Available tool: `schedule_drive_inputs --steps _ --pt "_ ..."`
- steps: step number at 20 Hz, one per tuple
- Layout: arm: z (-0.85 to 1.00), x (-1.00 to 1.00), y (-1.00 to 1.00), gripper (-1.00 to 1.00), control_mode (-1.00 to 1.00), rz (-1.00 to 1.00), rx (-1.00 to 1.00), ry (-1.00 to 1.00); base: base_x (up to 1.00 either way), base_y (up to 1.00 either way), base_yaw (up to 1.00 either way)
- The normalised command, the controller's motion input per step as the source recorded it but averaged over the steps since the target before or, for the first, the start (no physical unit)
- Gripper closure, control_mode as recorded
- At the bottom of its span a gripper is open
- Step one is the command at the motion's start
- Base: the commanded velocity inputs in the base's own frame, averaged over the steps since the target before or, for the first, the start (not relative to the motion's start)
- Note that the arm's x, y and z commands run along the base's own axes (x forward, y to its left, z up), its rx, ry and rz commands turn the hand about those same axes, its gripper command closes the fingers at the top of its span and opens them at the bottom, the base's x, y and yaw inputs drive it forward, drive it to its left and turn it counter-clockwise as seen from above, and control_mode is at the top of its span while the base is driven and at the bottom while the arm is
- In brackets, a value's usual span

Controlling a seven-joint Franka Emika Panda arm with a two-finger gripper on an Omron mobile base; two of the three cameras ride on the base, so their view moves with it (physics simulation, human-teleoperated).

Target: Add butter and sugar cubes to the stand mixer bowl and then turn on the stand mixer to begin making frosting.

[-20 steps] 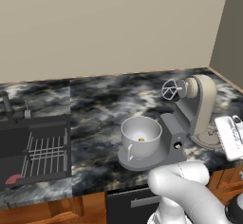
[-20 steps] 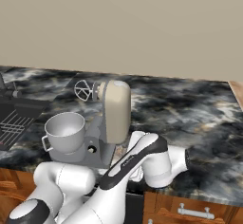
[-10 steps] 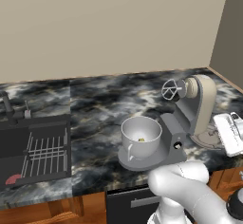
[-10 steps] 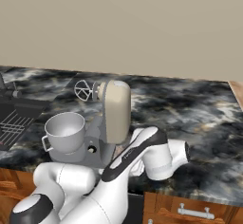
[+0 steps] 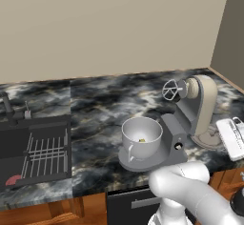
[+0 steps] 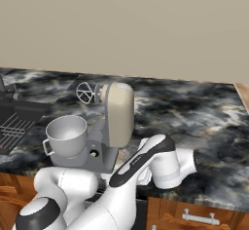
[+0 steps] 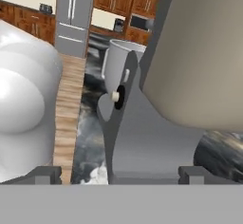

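The stand mixer (image 5: pixel 193 109) stood on the counter (image 5: pixel 105 100), at the right. The stand mixer bowl (image 5: pixel 141 136) sat on its base, left of the head. The gripper (image 7: pixel 118 174) was released, its 2 fingers wide apart, near the small knob (image 7: pixel 115 96).

Left base view looks down from behind the arm's left over the counter (image 5: pixel 95 105), stand mixer (image 5: pixel 198 107) at right. Right base view looks from the other side, sharing that mixer and the stand mixer bowl (image 6: pixel 67 135). Hand view sits low, very close against the mixer's base, rolled sideways.
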Motion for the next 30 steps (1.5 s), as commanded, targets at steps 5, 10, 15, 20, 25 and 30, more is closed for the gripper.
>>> schedule_drive_inputs --steps 5,10,15,20,25,30 --pt "-0.03 0.2 0.04 -1.0 -1.0 -0.01 0.0 0.08 0.0 0.0 0.0" --pt "-0.14 0.06 0.21 -1.0 -1.0 0.0 -0.01 0.05 0.0 0.0 0.0" --pt "-0.1 0.11 0.29 -1.0 -1.0 0.0 -0.03 0.01 0.0 0.0 0.0" --pt "-0.09 0.06 0.16 -1.0 -1.0 0.0 -0.02 0.0 0.0 0.0 0.0" --pt "-0.13 0.07 0.0 -1.0 -1.0 0.0 -0.01 0.0 0.0 0.0 0.0" --pt "-0.15 0.23 -0.04 -1.0 -1.0 0.0 0.0 0.0 0.0 0.0 0.0"
